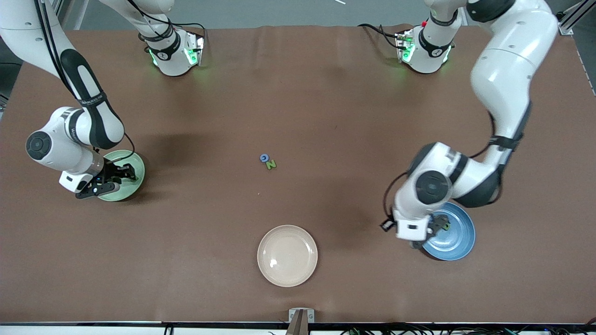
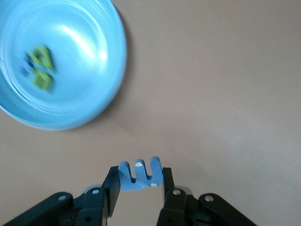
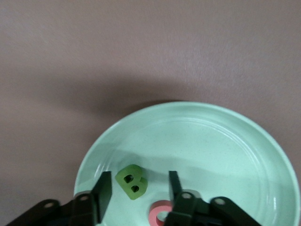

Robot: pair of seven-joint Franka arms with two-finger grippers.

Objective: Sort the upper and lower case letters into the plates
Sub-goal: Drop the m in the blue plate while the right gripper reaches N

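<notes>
My left gripper (image 2: 140, 178) is shut on a blue letter E (image 2: 137, 182) and holds it above the bare table just beside the blue plate (image 2: 89, 70). That plate (image 1: 461, 237) holds two green letters (image 2: 41, 70), blurred. My right gripper (image 3: 139, 182) is open low over the pale mint green plate (image 3: 225, 150), with a green B (image 3: 133, 182) lying between its fingers and a red letter (image 3: 161, 213) beside it. In the front view that gripper (image 1: 122, 176) is over the mint plate (image 1: 136, 164). A blue G (image 1: 264, 158) and a green N (image 1: 271, 164) lie touching at the table's middle.
A cream-beige plate (image 1: 287, 255) sits nearer to the front camera than the G and N. The brown table (image 1: 326, 102) stretches between the two arm bases.
</notes>
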